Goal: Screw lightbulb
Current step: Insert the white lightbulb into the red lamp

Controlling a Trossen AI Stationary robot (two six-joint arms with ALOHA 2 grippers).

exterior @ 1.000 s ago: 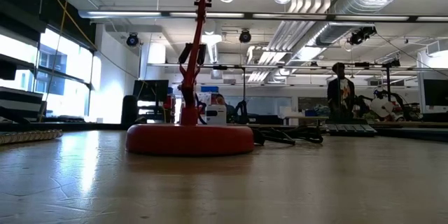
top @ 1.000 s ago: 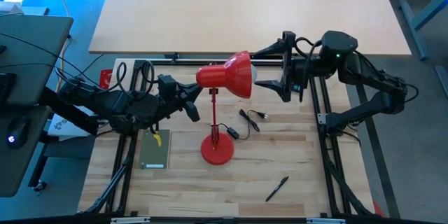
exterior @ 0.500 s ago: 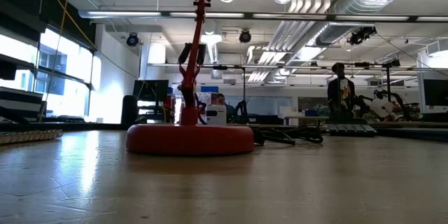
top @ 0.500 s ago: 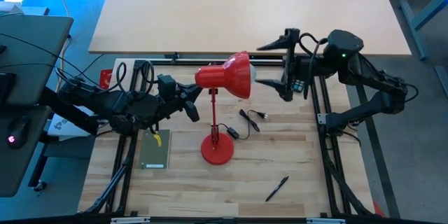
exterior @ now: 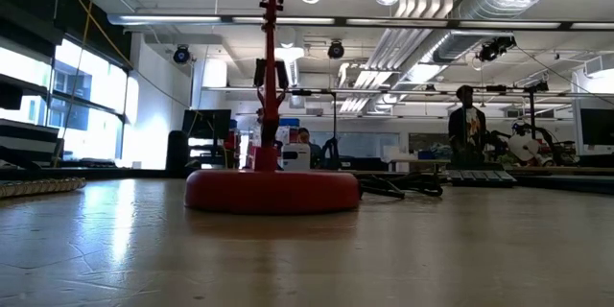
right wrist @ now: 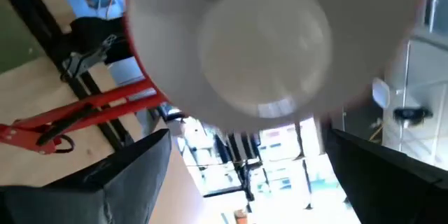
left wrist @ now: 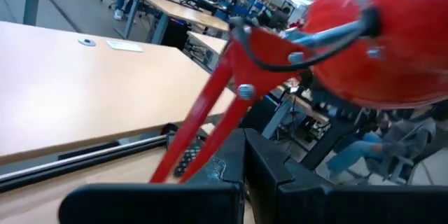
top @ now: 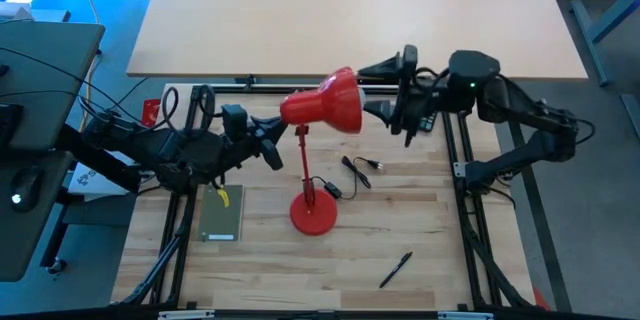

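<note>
We see the lightbulb (right wrist: 264,38), small, white and rounded, sitting inside the mouth of the red lamp shade (top: 330,106). Its dome faces outward, toward the right gripper (top: 388,88).

Open lab — ceiling pipes (exterior: 451,0), windows (exterior: 82,77)

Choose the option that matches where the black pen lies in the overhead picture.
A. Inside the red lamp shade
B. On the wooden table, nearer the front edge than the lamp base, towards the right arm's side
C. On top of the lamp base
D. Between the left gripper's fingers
B: the black pen lies alone on the wooden table, apart from the lamp base.
</note>
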